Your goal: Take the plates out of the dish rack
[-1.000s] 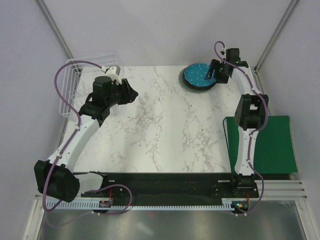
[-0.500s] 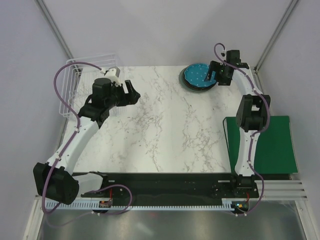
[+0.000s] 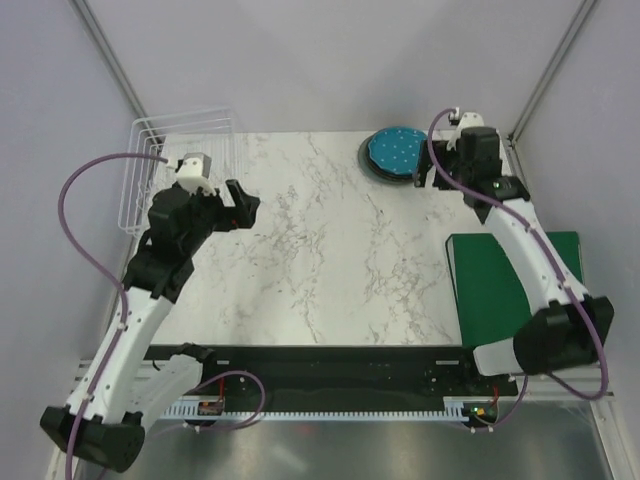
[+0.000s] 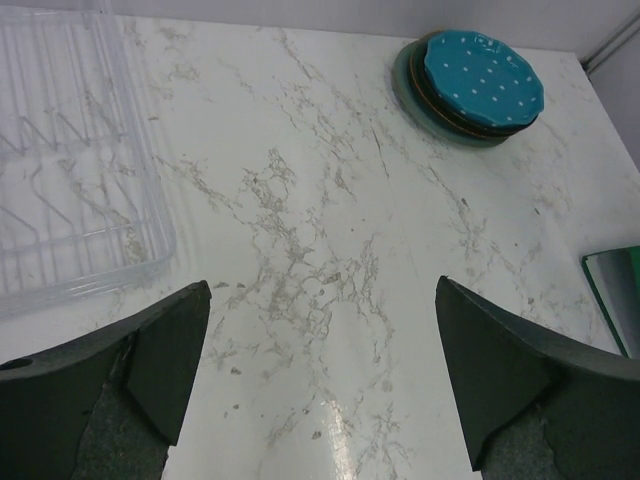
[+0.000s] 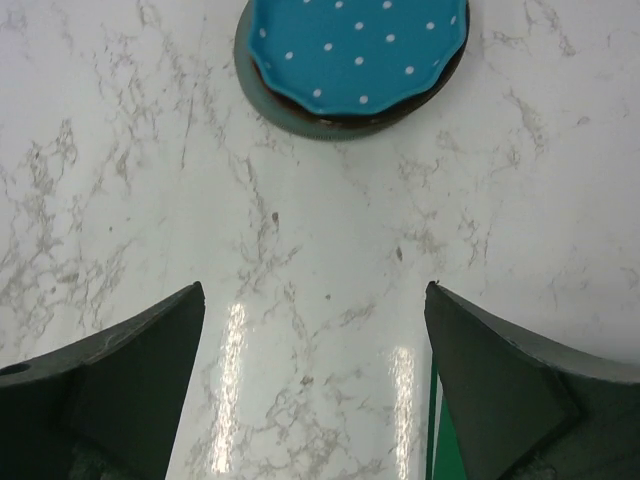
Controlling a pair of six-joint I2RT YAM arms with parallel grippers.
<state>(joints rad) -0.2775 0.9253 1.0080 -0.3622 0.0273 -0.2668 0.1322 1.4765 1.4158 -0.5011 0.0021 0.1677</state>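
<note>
Top external: dish rack point(image 3: 185, 135) at ten o'clock looks empty, plates point(image 3: 398, 152) stacked at one. Left end effector point(image 4: 322, 290) and right end effector point(image 5: 314, 290) gape wide, holding nothing. Unloading seems finished; retract arms.

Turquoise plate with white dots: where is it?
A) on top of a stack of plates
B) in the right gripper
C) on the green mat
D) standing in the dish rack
A: the turquoise plate lies flat on other plates on the marble table.

I count three plates point(image 5: 355, 45) discernible in one stack, one clear dish rack point(image 4: 70, 150), one green mat point(image 3: 490, 300), one marble table point(image 3: 340, 240).
</note>
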